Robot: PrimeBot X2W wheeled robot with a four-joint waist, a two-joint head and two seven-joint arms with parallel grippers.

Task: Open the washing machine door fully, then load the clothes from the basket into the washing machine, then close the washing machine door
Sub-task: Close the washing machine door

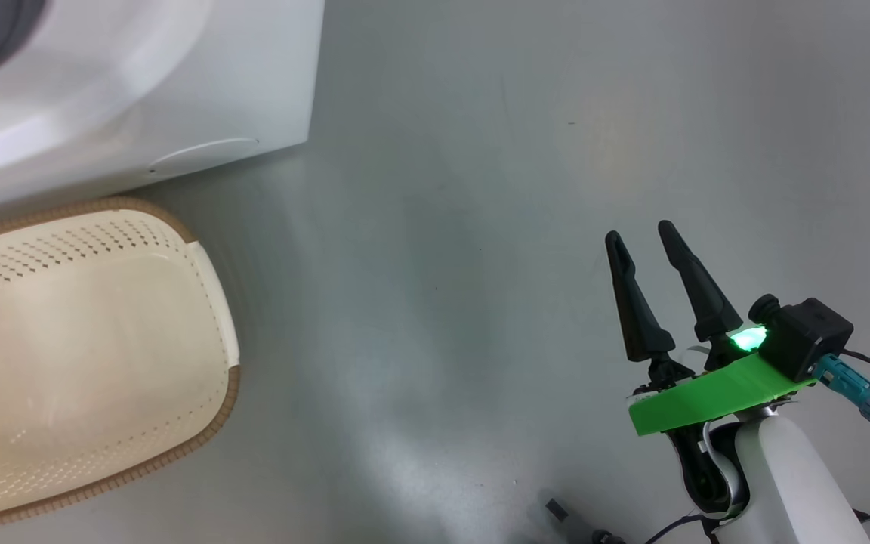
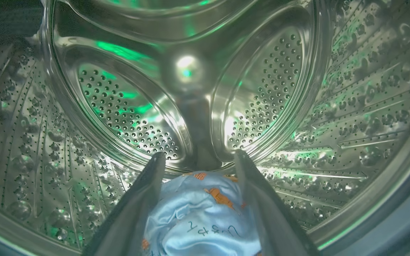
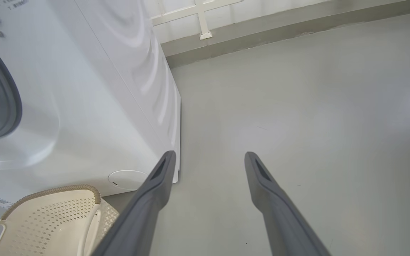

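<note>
The clothes [image 2: 201, 217] form a crumpled light blue bundle with orange figures inside the washing machine [image 2: 351, 106]. The left gripper [image 2: 199, 153] is spread open astride the bundle. The right gripper [image 1: 639, 230] is open too.

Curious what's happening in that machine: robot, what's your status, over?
Left gripper open inside the drum, clothes between its fingers. Right gripper open over floor. Basket looks empty. No obstruction seen.

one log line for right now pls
stage: loading | left gripper: open, inside washing machine drum, clothes between jaws | right gripper: open, empty, over floor | basket: no clothes in visible part
</note>
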